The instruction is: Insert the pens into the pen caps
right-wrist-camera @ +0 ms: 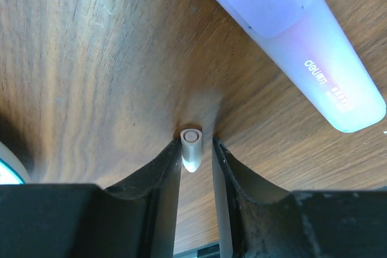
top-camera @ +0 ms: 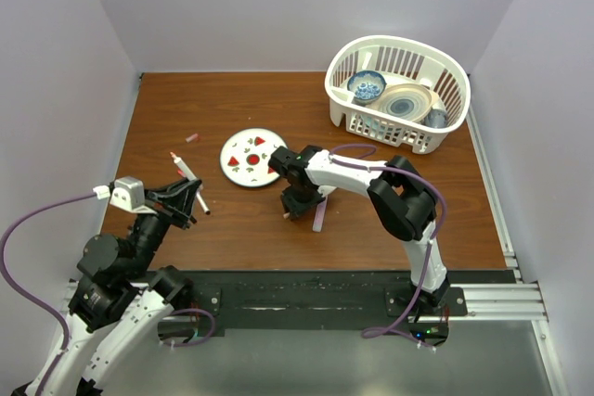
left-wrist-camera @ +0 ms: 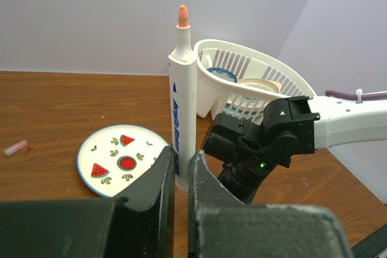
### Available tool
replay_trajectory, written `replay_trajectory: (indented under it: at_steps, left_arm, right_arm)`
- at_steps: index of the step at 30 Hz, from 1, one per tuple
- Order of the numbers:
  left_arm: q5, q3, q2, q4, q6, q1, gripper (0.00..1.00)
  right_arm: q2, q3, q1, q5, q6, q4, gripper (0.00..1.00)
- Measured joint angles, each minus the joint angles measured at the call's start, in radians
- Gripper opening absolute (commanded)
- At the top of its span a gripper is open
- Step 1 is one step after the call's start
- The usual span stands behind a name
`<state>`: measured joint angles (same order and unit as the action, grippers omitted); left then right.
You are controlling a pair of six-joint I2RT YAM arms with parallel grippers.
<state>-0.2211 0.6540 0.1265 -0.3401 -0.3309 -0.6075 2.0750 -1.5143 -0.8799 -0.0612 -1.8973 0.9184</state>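
Left gripper is clenched on the white pen, tip up, out to the left of the plate. Right gripper is on the near side of the plate, its fingers loosely straddling a pale cap with a gap on one side. The pink pen lies just beside.

Landmark: watermelon plate. Behind it, bare table to the far edge, free. Far R, back corner: white basket blocks. Just R/near side: right gripper low on the wood, pale pink highlighter beside it. Near L: left gripper w/ white marker sticking out. L of plate: tiny reddish cap, open gap between.
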Motion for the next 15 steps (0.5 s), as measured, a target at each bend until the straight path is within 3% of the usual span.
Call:
replay_trajectory:
  at_steps: [1, 5, 15]
  left_arm:
    - [0.0, 0.0, -0.001, 0.0, 0.0, 0.0, 0.0]
    - [0.0, 0.0, -0.002, 0.0, 0.0, 0.0, 0.0]
    - [0.001, 0.0, 0.021, -0.004, 0.0, 0.0, 0.0]
  right_arm:
    - [0.0, 0.0, 0.0, 0.0, 0.0, 0.001, 0.28]
    - [0.001, 0.001, -0.001, 0.001, -0.002, 0.008, 0.01]
    - [-0.054, 0.089, -0.007, -0.038, 0.099, -0.09, 0.0]
